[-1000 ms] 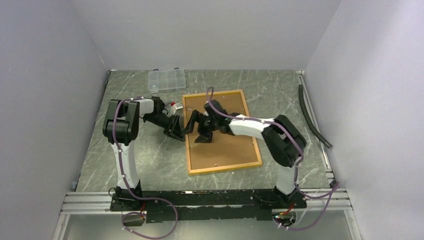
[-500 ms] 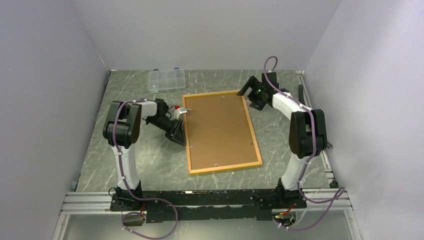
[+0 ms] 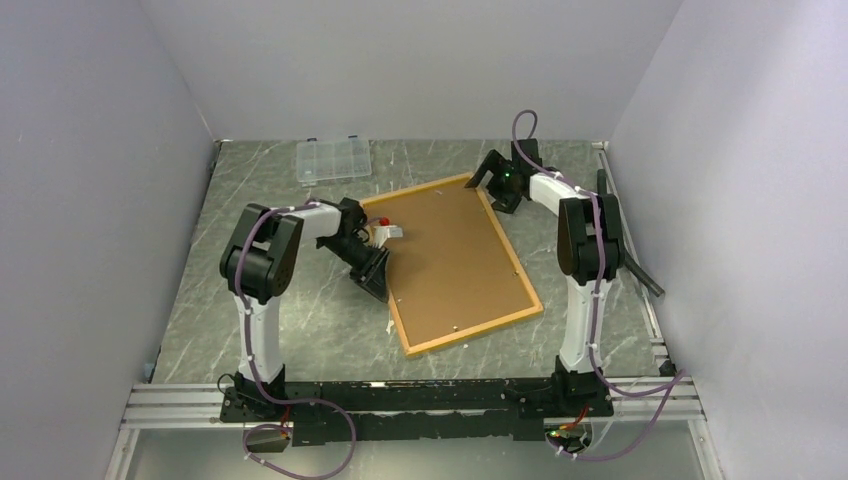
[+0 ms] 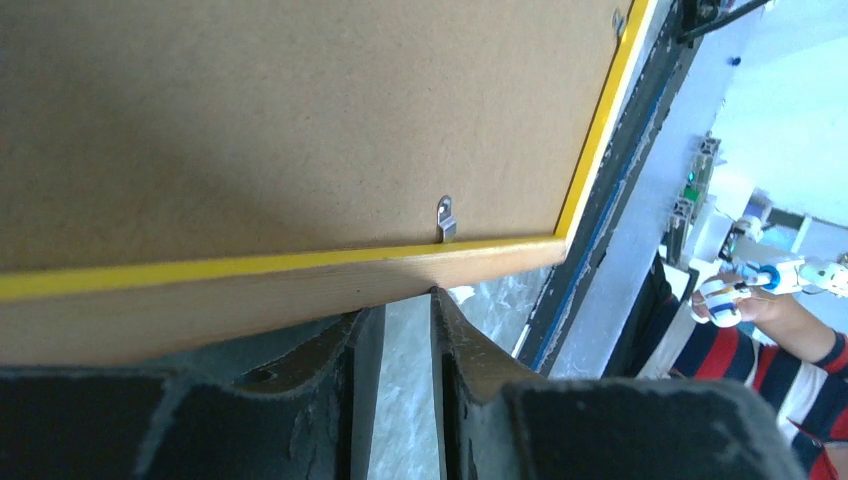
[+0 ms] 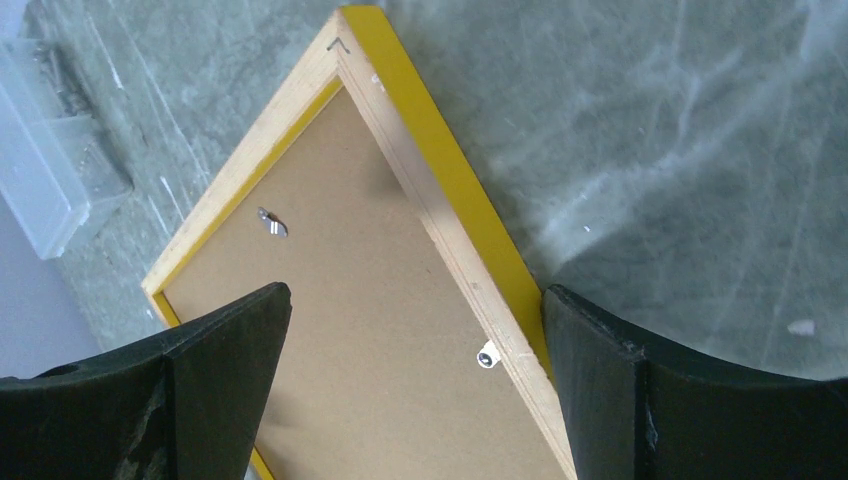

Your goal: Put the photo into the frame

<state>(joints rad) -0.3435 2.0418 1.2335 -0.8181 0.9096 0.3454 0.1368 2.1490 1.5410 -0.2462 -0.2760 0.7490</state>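
Moved: frame (image 3: pixel 455 255) has swung since half a second back. It was near square to the counter (image 3: pixel 300 320) and is now skewed, near end kicked toward the right side, far corner up by the right fingers (image 3: pixel 485 172).
Left arm: came inward with the frame; left fingers (image 3: pixel 378 278) now sit at its left long edge.
Frame pose: mid-counter, back side up (brown backing inside the yellow-orange border), small metal clips (image 4: pixel 447 217) along the inner lip.
Left fingers: nearly pressed together, only a thin slit left, bare counter showing through it and nothing between them. Tips butt against the frame's plain wooden outer side.
Right fingers: spread wide, straddling the frame's far corner. One hangs over the backing, the other just beside the yellow outer edge (touching or not, cannot tell).
Also there: clear compartment box (image 3: pixel 333 159) at the far left of the counter, just behind the frame's far left corner.
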